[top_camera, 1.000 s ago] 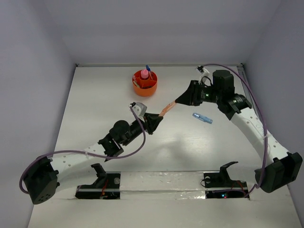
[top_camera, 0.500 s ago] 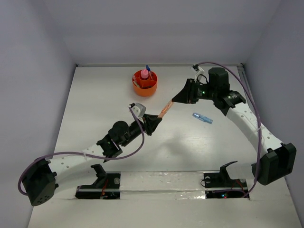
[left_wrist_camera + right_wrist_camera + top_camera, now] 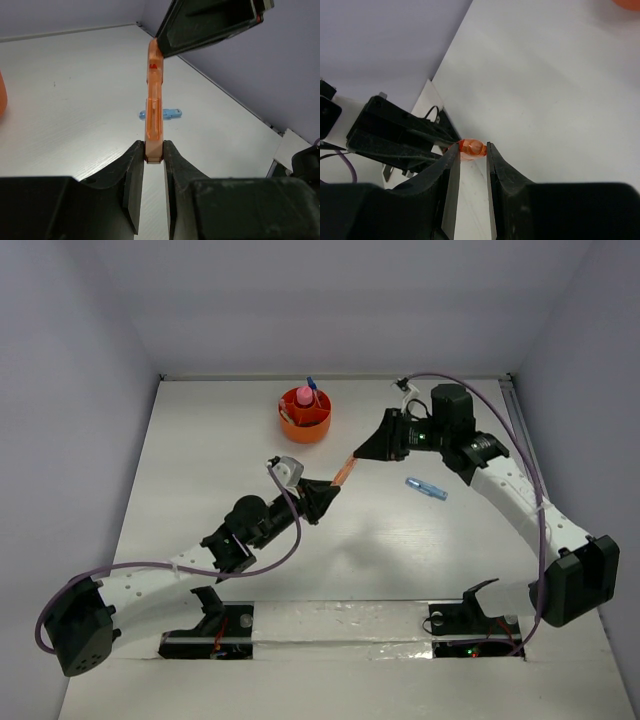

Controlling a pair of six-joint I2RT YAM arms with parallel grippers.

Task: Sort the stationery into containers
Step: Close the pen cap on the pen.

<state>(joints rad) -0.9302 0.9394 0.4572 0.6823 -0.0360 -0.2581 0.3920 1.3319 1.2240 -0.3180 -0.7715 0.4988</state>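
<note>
**Orange pen mid-handover, both arms on it**

Holding one orange pen [image 3: 345,472] clear of the desk [image 3: 200,460], just toward 12 o'clock from desk centre in the top view. Pinching its lower end with the left fingers [image 3: 131,175], pressed flat on both sides in the left wrist view. Clamping the other tip with the right fingers [image 3: 496,175], closed on it, no gap showing on either side in the right wrist view. Spanning straight between the two, pointing roughly to 1 o'clock.

Noting the orange tub [image 3: 300,430] at 11 o'clock from the pen, well apart, already carrying a pink piece [image 3: 303,397] and a blue item [image 3: 312,383] at its far rim. Noting also a blue-and-white tube [image 3: 426,488] loose on the desk at 3 o'clock from the pen, touched by neither arm.

Step in hand, as a judgement: passing the pen arm to arm on the way to the tub. Cannot tell giver from taker.

Next move calls for releasing one end only, after confirming a firm pinch at the other — then backing off along the pen's axis to avoid levering it out. After that, carrying to 11 o'clock and dropping into a compartment; cannot tell which from here. Then over for the tube.
</note>
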